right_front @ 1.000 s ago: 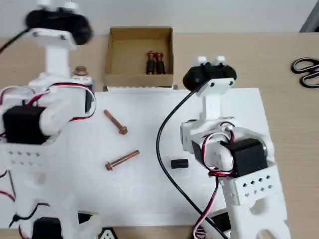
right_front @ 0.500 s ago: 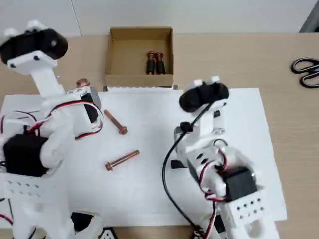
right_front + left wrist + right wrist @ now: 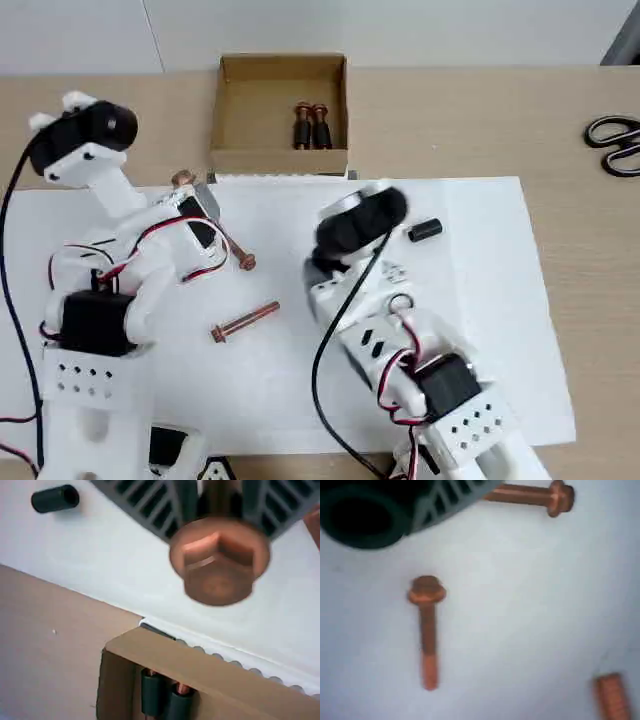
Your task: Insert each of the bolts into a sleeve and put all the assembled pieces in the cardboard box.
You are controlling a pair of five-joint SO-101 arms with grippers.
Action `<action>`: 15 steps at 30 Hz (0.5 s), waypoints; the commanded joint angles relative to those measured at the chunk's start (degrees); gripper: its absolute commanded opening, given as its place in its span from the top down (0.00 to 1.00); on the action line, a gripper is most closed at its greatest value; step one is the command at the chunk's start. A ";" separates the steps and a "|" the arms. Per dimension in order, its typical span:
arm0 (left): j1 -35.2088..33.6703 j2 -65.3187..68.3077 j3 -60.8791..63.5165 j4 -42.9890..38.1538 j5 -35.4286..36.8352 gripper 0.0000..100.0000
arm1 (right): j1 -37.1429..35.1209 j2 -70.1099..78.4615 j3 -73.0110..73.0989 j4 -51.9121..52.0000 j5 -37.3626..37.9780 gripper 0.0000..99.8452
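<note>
Left gripper (image 3: pixel 220 502) pinches a bolt (image 3: pixel 219 562) beside the cardboard box (image 3: pixel 283 160) | right gripper (image 3: pixel 402 512) clamps a sleeve (image 3: pixel 357 517) above loose bolts (image 3: pixel 426 630) | risk: off-axis approach could jam the tip against the sleeve's rim, twisting either part loose.

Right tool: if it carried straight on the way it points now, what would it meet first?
Probably the white paper, just beside a loose bolt; the sleeve in the right tool would touch first. Depth is hard to judge.
</note>
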State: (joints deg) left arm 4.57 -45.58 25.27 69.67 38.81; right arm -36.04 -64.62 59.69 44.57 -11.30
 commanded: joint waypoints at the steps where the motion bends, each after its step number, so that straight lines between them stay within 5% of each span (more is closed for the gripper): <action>1: 2.73 -3.52 1.45 -2.90 0.53 1.00 | -2.95 -1.10 0.70 -3.91 0.70 1.00; 15: 12.84 -8.18 3.56 -2.73 2.02 1.00 | -7.52 -1.54 1.76 -4.09 2.64 1.00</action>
State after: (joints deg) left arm 16.97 -52.35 29.23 68.62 40.48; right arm -42.90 -64.79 62.07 41.67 -9.19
